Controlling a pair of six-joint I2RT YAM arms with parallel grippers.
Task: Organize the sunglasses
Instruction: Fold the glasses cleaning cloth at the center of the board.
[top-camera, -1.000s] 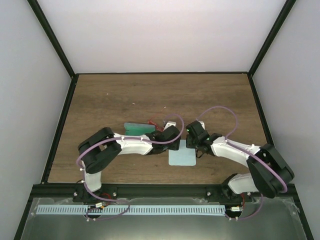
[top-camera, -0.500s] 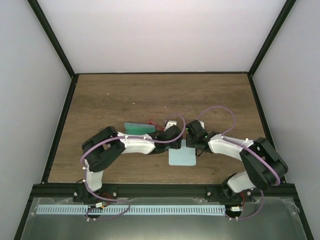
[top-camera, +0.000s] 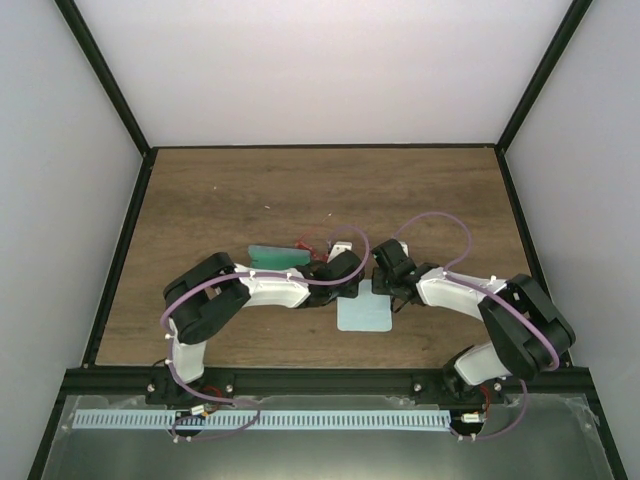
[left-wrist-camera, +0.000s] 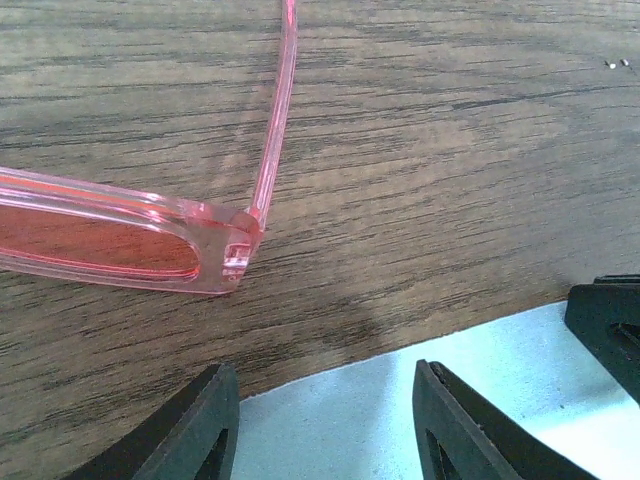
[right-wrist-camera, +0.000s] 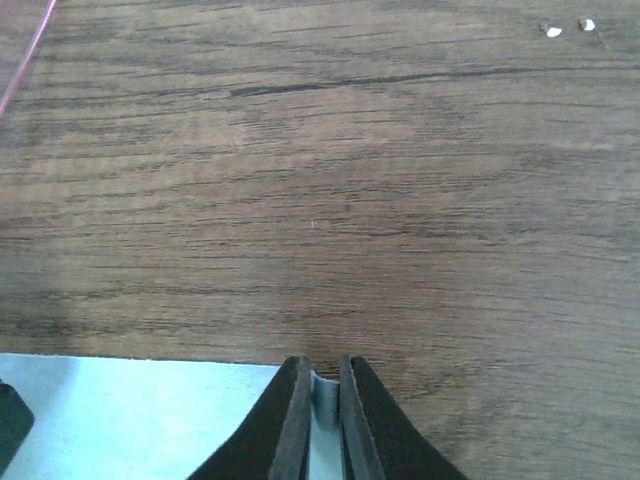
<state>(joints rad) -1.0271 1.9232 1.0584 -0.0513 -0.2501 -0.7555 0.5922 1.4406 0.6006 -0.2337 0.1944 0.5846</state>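
- Just closed right fingers (right-wrist-camera: 290, 425) almost fully, pinching far edge of cloth (right-wrist-camera: 130, 420);
- Narrowed left fingers (left-wrist-camera: 205, 430) to half open over that edge, gripping nothing;
- Not yet touched sunglasses (left-wrist-camera: 120, 235), lying on table (right-wrist-camera: 400, 200) just beyond cloth; probably dealing with cloth first

The top view looks steeply down from above and behind the arm bases, far enough to take in the whole table (top-camera: 220, 190). Each wrist camera sits low and close over the wood, looking forward past the left gripper (left-wrist-camera: 320, 388) and the right gripper (right-wrist-camera: 322, 372). All three share the light blue cloth (top-camera: 363, 312), and both wrist views catch its far edge
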